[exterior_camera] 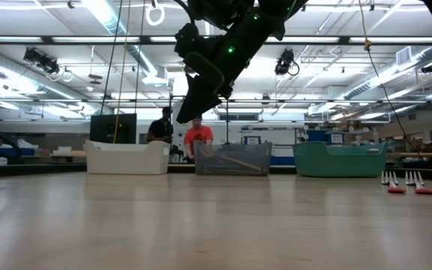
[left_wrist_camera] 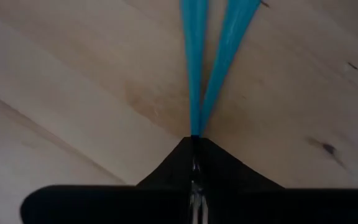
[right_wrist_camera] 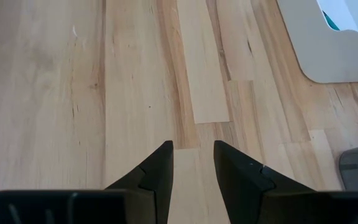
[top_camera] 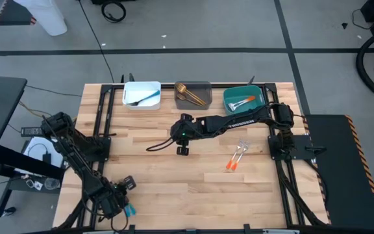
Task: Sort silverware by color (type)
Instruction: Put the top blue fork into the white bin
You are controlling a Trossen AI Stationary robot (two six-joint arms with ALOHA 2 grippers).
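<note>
My left gripper [top_camera: 124, 207] stands near the table's near left corner and points down, shut on two blue-handled utensils [left_wrist_camera: 207, 56]. Their handles fan out from the fingertips [left_wrist_camera: 194, 138] over the wood. My right gripper [top_camera: 182, 149] hovers open above the table's middle with nothing between its fingers [right_wrist_camera: 193, 158]. Two orange-handled forks [top_camera: 237, 156] lie flat on the table at the right. More silverware lies in the bins: a blue-handled piece [top_camera: 143, 99], gold pieces [top_camera: 190, 94], and orange-handled pieces [top_camera: 242, 101]. My left gripper pinches the narrow ends of the two blue handles [left_wrist_camera: 195, 124] between its two fingers, coming from above and pointing steeply down. The handles spread away from the fingertips close over the wood. Whether they rest on the table or hang just clear, I cannot tell.
Three bins stand in a row at the far edge: white [top_camera: 153, 86], grey [top_camera: 206, 85], teal [top_camera: 228, 97]. Two people show in the room behind the bins [exterior_camera: 186, 135]. Bare wood lies between the arms.
</note>
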